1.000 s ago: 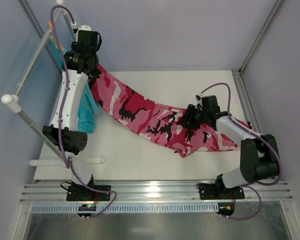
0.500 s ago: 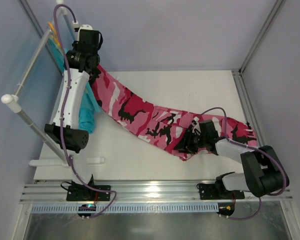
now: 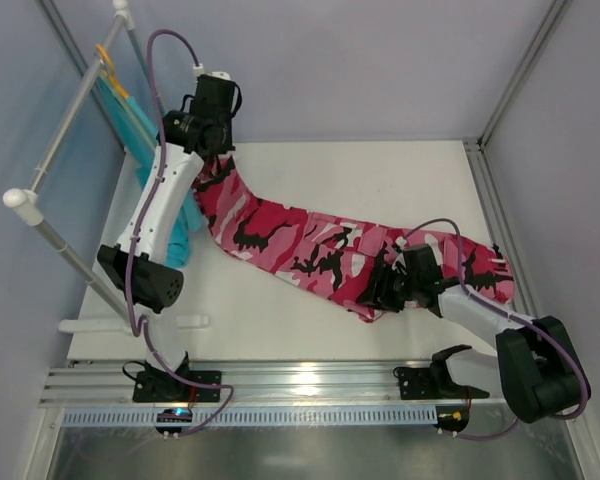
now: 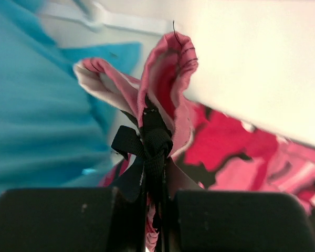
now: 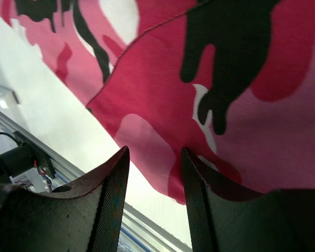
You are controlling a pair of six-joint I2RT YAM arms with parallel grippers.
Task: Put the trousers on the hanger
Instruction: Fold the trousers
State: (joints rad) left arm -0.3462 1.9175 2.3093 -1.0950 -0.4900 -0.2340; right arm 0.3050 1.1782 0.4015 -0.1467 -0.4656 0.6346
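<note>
1. The jaws of the left gripper (image 4: 157, 195) are pressed together on a bunched end of the trousers (image 4: 226, 152). A black drawstring (image 4: 147, 144) is caught in the pinch, and the cloth is folded upward beyond the fingertips.
2. The jaws of the right gripper (image 5: 155, 176) are spread and set low over the near hem of the trousers. Nothing is seen clamped between them, and bare table (image 5: 37, 100) shows just beyond the hem.
3. From above, the trousers are seen stretched across the table. The far-left end is raised by the left gripper, and most of the cloth lies flat toward the near right.
4. Just left of the raised end, a teal garment (image 3: 175, 240) is seen near the white tube rack (image 3: 60, 240). An orange hanger (image 3: 108, 62) is hung at the rack's far end. The hanger of the task cannot be picked out with certainty.
5. The trousers are judged light, soft and limp, so sag is to be expected between any two holds and no shape will be kept. The weave looks matt, so slipping is judged unlikely once the cloth is pinched firmly.
6. A hold is best taken at thick places such as the waistband, drawstring or hem, where several layers are gathered. A single layer taken mid-leg would be likely to pull free or drag.
</note>
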